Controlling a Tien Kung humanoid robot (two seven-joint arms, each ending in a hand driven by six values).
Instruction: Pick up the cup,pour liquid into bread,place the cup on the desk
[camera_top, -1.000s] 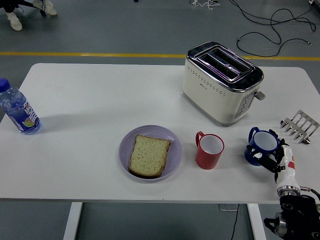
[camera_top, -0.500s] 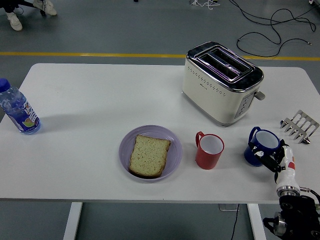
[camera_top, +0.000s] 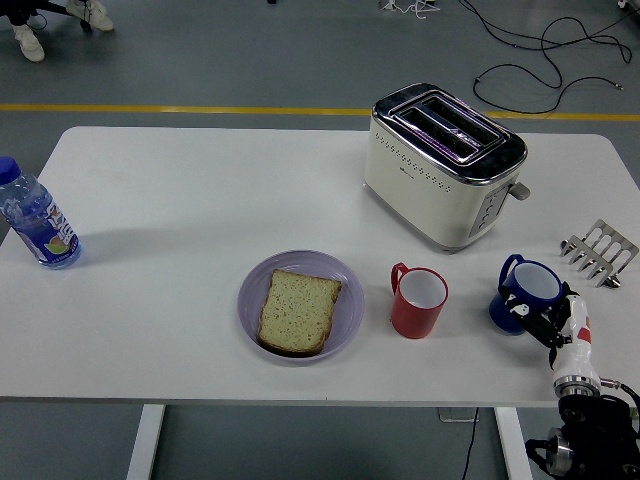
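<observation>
The right hand (camera_top: 556, 322) had its fingers curled against the blue cup (camera_top: 527, 295) on the surface (camera_top: 180, 220), apparently gripping it for lifting.

Toaster (camera_top: 443, 165), water bottle (camera_top: 34, 217), metal rack (camera_top: 599, 251), red mug (camera_top: 418, 301).

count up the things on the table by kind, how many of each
Cups: 2, red cup and blue cup
Plates: 1, purple plate
Bread slices: 1
Toasters: 1
Bottles: 1
Toast racks: 1
Total: 7
</observation>
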